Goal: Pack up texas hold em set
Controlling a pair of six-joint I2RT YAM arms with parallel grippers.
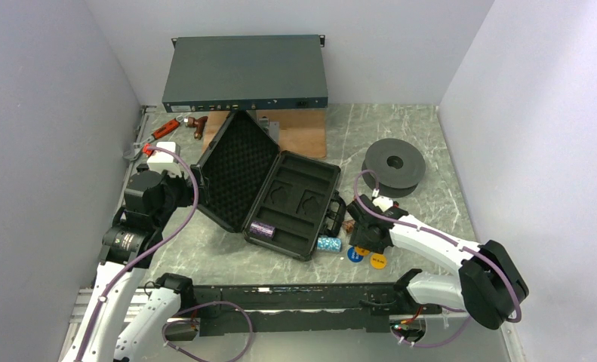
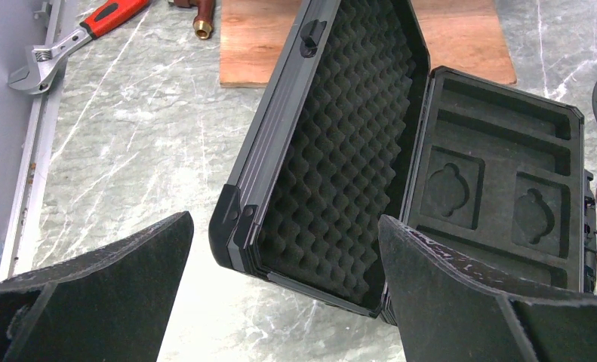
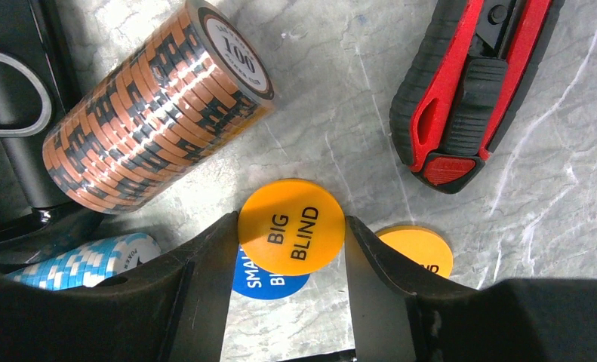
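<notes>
The black foam-lined case [image 1: 272,188] lies open mid-table, lid up on the left. A purple chip roll [image 1: 262,228] sits in its tray. My right gripper [image 3: 291,226] is shut on a yellow BIG BLIND disc [image 3: 291,240], held by its edges just above the table. Under it lies a blue SMALL BLIND disc [image 3: 269,280], with an orange disc [image 3: 423,253] to the right. A brown roll [image 3: 155,105] and a teal roll [image 3: 84,260] lie beside the case handle [image 3: 8,98]. My left gripper [image 2: 286,226] is open, its fingers astride the lid's near corner [image 2: 238,226] without touching it.
A red-black utility knife [image 3: 469,83] lies right of the brown roll. A big grey rack unit [image 1: 246,72] stands at the back, with a wooden board [image 1: 299,132] before it. A black spool [image 1: 393,166] is at the right. A red-handled wrench [image 2: 69,45] lies at the far left.
</notes>
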